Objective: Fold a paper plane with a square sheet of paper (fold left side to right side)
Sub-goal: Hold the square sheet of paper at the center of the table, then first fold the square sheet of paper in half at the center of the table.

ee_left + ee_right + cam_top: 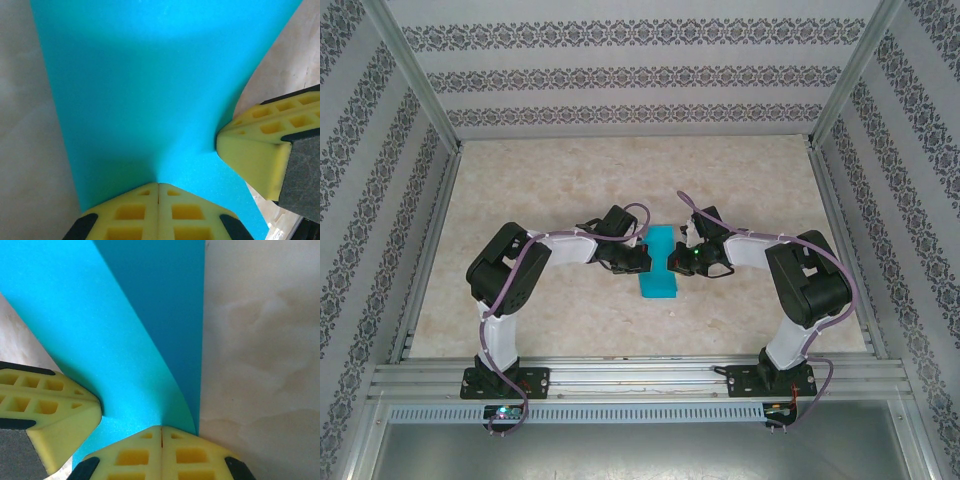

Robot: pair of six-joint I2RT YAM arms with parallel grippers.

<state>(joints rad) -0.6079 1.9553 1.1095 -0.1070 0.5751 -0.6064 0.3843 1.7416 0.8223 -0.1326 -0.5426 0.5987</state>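
Seen from above, the wrists overlap both side edges of the square sheet of paper (658, 282), so its outline is hard to judge. It lies mid-worktop (570, 175), plain teal-blue, one layer curling over another. The left gripper (159, 186) and right gripper (161, 429) are closed on the paper, nipping it between their tips.

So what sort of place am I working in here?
Probably a lab test booth, not a home or shop: a marble-look table boxed in by patterned panels on aluminium rails, with the left arm and right arm bolted at its near edge and blue paper between them.
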